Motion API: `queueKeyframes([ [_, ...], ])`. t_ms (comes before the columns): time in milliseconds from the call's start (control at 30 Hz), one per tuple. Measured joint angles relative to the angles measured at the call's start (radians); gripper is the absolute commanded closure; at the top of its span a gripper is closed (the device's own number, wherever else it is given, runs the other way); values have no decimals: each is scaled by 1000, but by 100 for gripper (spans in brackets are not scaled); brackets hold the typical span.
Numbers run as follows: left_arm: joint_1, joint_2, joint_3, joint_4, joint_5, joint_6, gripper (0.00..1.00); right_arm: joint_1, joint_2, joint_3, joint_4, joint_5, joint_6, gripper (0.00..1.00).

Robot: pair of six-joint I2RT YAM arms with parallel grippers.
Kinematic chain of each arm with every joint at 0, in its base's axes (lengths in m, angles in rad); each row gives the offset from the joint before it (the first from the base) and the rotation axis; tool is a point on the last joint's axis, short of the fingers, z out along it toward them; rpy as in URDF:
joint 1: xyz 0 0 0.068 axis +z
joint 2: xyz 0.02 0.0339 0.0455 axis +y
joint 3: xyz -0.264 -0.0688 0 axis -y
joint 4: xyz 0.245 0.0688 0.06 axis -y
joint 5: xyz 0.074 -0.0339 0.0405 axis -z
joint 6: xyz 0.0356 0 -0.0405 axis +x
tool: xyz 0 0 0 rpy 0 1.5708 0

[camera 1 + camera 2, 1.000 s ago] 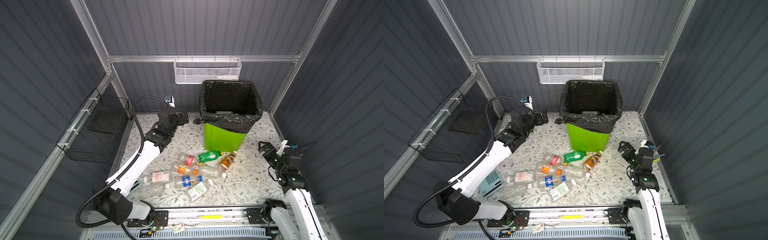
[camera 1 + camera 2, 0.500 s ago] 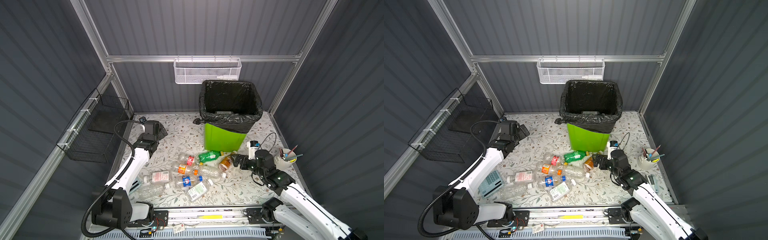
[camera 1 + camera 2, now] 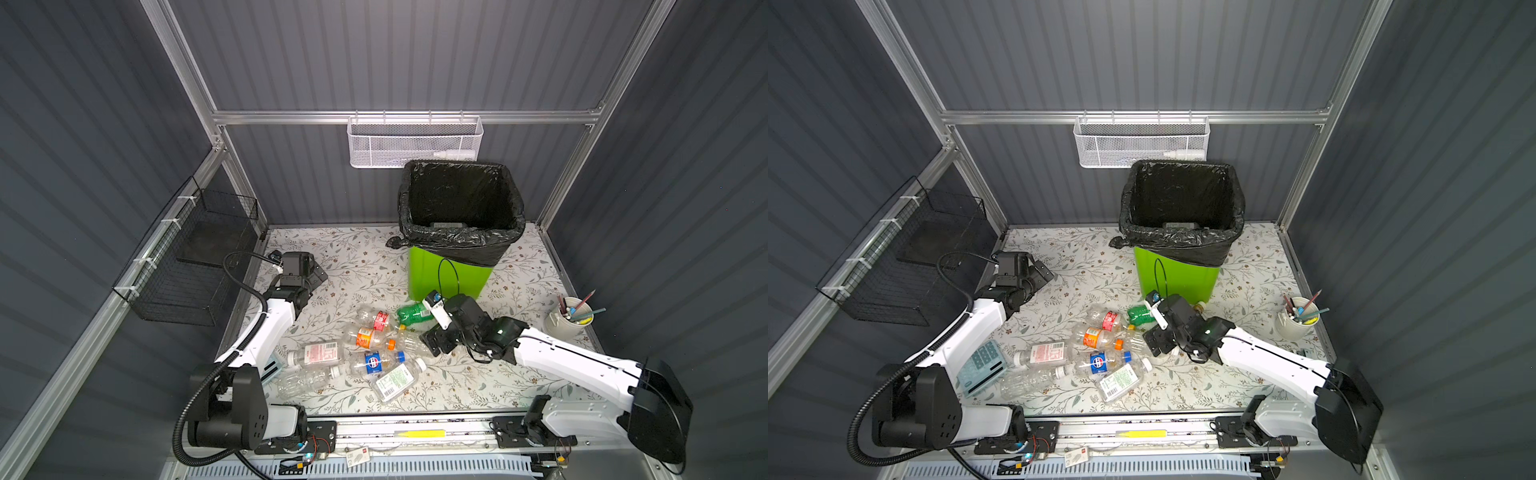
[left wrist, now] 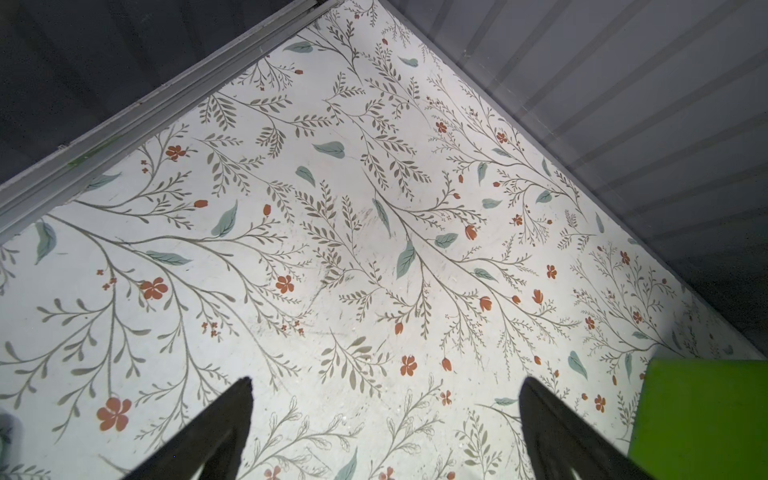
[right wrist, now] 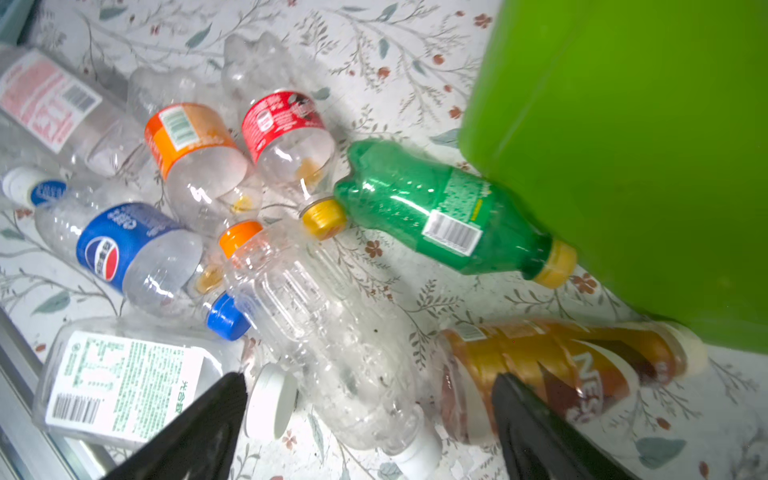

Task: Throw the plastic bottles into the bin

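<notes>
The green bin [image 3: 451, 278] with its black liner stands at the back of the floral mat. In front of it lies a pile of several plastic bottles. A green bottle [image 3: 413, 312] [image 5: 436, 212] lies nearest the bin, and an amber bottle [image 5: 561, 365] lies against the bin's foot. My right gripper [image 3: 432, 343] [image 5: 370, 380] is open, low over the pile's right end. Its fingers straddle the neck end of a clear ribbed bottle [image 5: 316, 316] without touching it. My left gripper [image 3: 318, 276] [image 4: 384, 382] hangs open and empty over bare mat, left of the bin.
A white cup of pens [image 3: 571, 320] stands at the right edge. A white mesh basket [image 3: 415, 143] hangs on the back wall and a black wire basket [image 3: 195, 257] on the left wall. A pale calculator [image 3: 980, 368] lies beside the left arm.
My right arm swung in from the right side and came down over the pile, its jaws narrowing slightly. My left arm drew back from beside the bin toward the left wall.
</notes>
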Motion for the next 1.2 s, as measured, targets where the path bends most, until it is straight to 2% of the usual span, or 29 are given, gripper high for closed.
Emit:
queueKeyframes([
  [233,0,0,-2,3,10,-4,0,51,138,85,-64,-23,-104,13],
  [500,0,1,-6,6,17,-5,0,61,253,166,-121,-34,-201,22],
  [867,0,1,-19,17,21,-11,0,61,378,251,-186,-39,-299,26],
  [1200,0,1,-21,17,21,-11,0,61,413,275,-207,-48,-335,44],
])
